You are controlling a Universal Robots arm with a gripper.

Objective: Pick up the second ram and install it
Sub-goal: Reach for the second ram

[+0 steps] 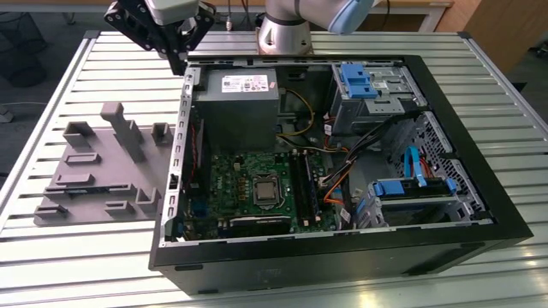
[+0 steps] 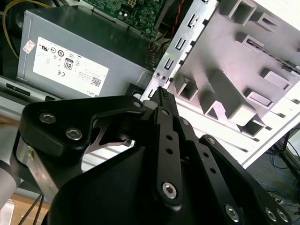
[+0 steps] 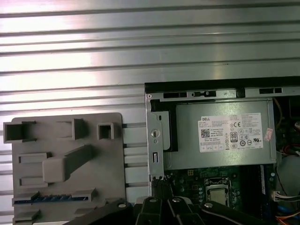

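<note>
Second ram (image 3: 42, 200) sits in a slot of the grey holder tray (image 3: 65, 136). The gripper (image 3: 159, 181) hovers above the computer case (image 3: 154, 140) edge, fingers pressed together, empty.

Open black computer case (image 1: 342, 256) is lying on its side on the slatted metal surface (image 1: 86, 256), with its interior facing up. Grey power supply (image 1: 235, 106) is sitting in one corner of the case, its white label facing upward. Green motherboard (image 1: 227, 176) is lying just beside it, with the processor socket (image 1: 265, 190) showing near its middle. Two blue drive caddies (image 1: 360, 80) are occupying the bays toward the exterior view's right. Orange and yellow cables (image 1: 338, 179) are running between board and bays. Grey moulded fixture tray (image 1: 94, 173) is resting on the surface beside the case, at the exterior view's left.
</note>
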